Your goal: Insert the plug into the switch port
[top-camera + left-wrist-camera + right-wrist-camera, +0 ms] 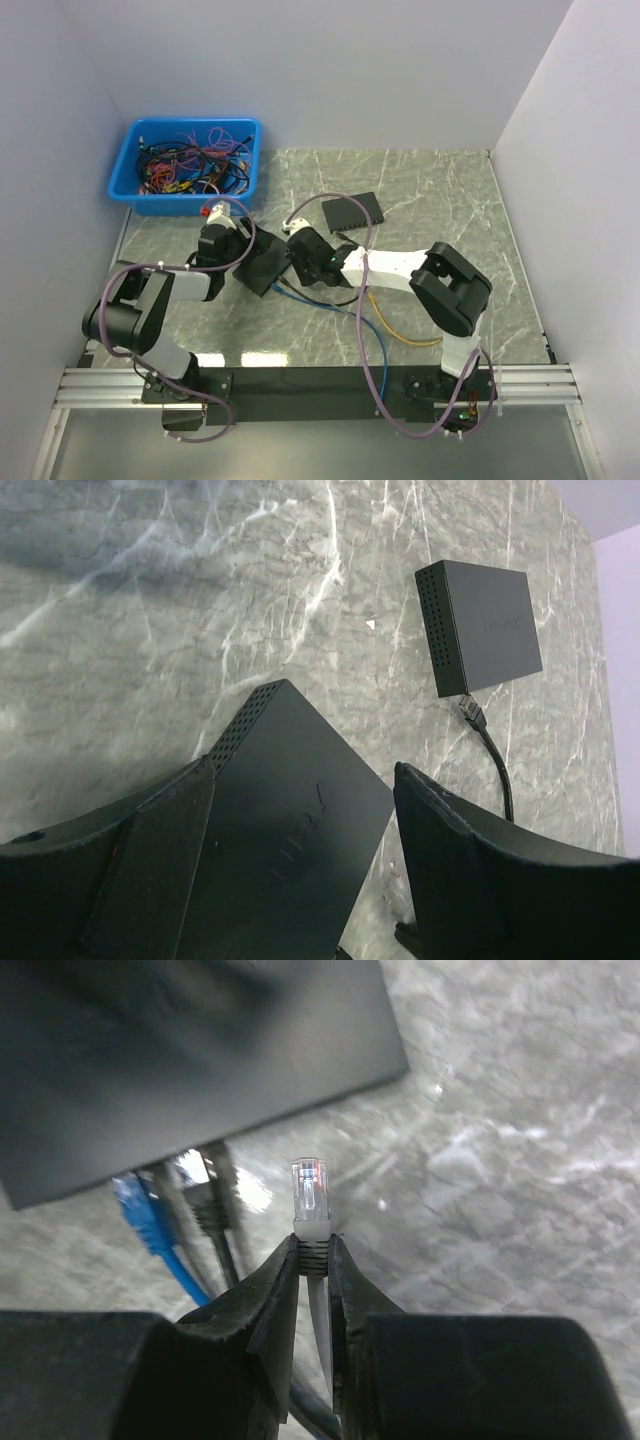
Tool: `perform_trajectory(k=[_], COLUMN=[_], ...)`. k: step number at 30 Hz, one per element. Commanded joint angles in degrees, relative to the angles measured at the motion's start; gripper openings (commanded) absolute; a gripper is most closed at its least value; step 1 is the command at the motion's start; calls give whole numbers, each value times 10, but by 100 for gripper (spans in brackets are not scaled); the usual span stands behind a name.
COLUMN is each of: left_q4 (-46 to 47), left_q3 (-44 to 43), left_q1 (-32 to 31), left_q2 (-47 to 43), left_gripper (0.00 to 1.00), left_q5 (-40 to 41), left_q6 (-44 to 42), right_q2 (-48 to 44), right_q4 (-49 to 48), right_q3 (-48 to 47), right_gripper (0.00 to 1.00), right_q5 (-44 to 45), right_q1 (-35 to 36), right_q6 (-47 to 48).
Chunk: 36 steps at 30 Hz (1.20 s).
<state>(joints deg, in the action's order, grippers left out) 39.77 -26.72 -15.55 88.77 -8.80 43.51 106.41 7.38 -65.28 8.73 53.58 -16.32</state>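
Observation:
The black switch (262, 265) lies flat on the marble table just left of centre. My left gripper (300, 770) stands open astride the switch (290, 830). Its left finger (150, 860) rests against the switch's side and its right finger (470, 870) stands off with a gap. My right gripper (313, 1245) is shut on the clear plug (309, 1188) by its ribbed white boot. The plug tip points at the switch's port side (180, 1070), a short way off, to the right of a blue cable (150, 1230) and a black cable plugged in there. In the top view the right gripper (298, 252) is at the switch's right edge.
A second black switch (352, 213) lies farther back on the table, with a loose black cable end (470, 712) by its corner. A blue bin (185, 165) full of cables stands at the back left. Blue and yellow cables (395, 335) trail across the front of the table.

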Motion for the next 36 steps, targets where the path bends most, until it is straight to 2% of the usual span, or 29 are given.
perform_trajectory(k=[1, 36], left_q4=[37, 114], left_q3=[-20, 3], left_q1=[1, -11], left_q2=[16, 69], left_gripper=[77, 71], left_q5=[-22, -73], left_q6=[-12, -7], right_q2=[16, 59], right_q4=[-7, -2], right_q3=[-35, -89], right_gripper=[0, 0], right_q5=[-17, -50], right_q1=[-2, 1], right_q6=[-4, -1])
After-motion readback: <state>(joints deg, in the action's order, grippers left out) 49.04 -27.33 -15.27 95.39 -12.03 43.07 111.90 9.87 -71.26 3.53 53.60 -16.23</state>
